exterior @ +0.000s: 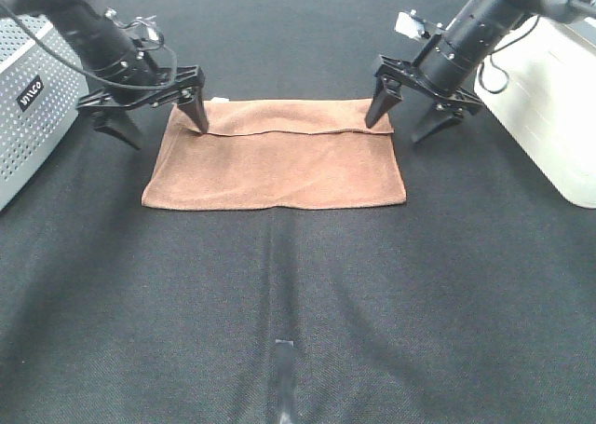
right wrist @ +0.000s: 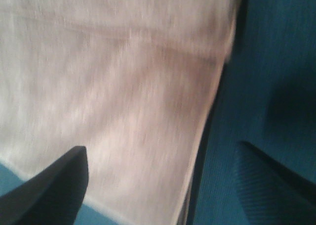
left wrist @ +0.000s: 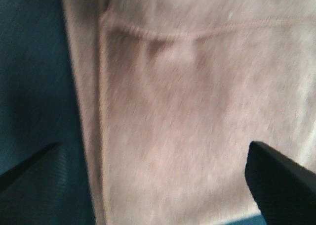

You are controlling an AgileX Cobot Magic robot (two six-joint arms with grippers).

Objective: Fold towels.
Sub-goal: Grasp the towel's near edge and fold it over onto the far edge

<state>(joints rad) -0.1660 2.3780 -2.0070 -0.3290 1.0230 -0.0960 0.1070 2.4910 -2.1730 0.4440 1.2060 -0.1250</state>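
Observation:
The reddish-brown towel [exterior: 277, 158] lies flat on the black table, with its far edge folded forward into a narrow band and a small white tag at its far left corner. My left gripper [exterior: 160, 124] is open and straddles the towel's far left corner, one finger on the cloth and one off it. My right gripper [exterior: 404, 118] is open and straddles the far right corner the same way. The left wrist view shows the towel [left wrist: 187, 111] and its stitched hem between open fingertips [left wrist: 276, 180]. The right wrist view shows the towel [right wrist: 113, 96] and its side edge.
A grey perforated box [exterior: 28, 107] stands at the left edge of the table. A white container [exterior: 554, 98] stands at the right edge. The black cloth table [exterior: 298, 303] stretches wide in front of the towel.

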